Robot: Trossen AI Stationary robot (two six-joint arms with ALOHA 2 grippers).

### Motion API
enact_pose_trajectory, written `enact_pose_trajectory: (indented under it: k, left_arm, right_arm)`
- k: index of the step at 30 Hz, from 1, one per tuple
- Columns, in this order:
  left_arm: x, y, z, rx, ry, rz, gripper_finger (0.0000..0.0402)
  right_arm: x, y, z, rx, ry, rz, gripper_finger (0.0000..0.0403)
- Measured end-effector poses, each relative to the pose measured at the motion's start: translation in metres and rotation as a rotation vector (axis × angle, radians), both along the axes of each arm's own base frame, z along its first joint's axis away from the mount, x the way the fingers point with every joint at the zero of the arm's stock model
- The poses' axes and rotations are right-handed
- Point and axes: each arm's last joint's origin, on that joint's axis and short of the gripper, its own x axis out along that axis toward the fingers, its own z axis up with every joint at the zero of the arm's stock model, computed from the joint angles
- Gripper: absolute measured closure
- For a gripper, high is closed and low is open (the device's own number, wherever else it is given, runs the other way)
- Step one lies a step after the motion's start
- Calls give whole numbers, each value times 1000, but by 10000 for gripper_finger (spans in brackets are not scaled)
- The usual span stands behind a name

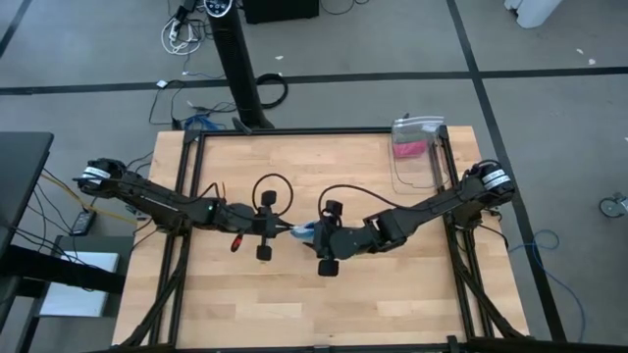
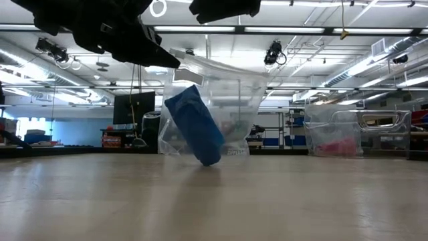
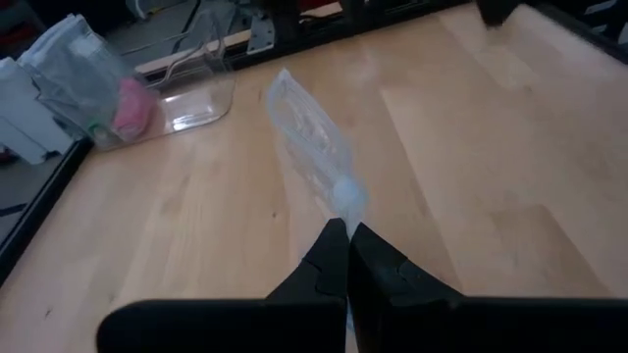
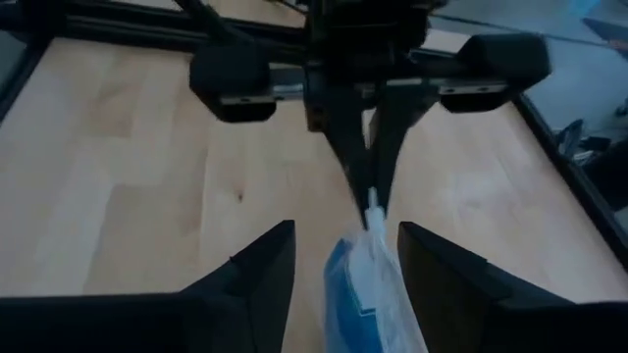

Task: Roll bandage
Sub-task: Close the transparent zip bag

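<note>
Blue roll of bandage sits inside a clear plastic bag at the table's middle; the left gripper, fingers pressed together, pinches the bag's top edge from nine o'clock; the right gripper, at three o'clock, has its fingers part open above the bag, gripping nothing; a clear container with something pink stands toward two o'clock; no legible writing.

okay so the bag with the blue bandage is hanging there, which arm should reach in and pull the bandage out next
Right, probably. The left end effector is shut on the clear bag's edge, holding it up. The right end effector is open, with the blue bandage in the bag below its fingers, so it is free to grab.
</note>
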Motion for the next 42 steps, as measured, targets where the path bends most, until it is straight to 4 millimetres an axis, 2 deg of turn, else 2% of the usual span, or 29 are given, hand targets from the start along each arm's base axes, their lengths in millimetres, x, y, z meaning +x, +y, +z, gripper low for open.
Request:
enact_pose_trajectory:
  k: [5,15,22,29,34,42]
  left_arm:
    - [1,-1,3,-13,-25,-60,400]
    - [3,5,4,-12,-38,-47,400]
    - [3,5,4,-3,-38,-55,400]
    - [4,4,5,-10,-52,-105,400]
    - [4,6,5,3,-53,-71,400]
    - [4,6,7,-23,-72,-56,400]
  right_arm:
    - [3,-1,3,27,-30,17,218]
    - [7,-8,5,41,-55,28,232]
    - [9,-14,5,22,-53,17,218]
    - [8,-13,5,21,-52,22,198]
    - [7,-9,5,21,-52,31,200]
    - [17,-12,-17,1,17,6,220]
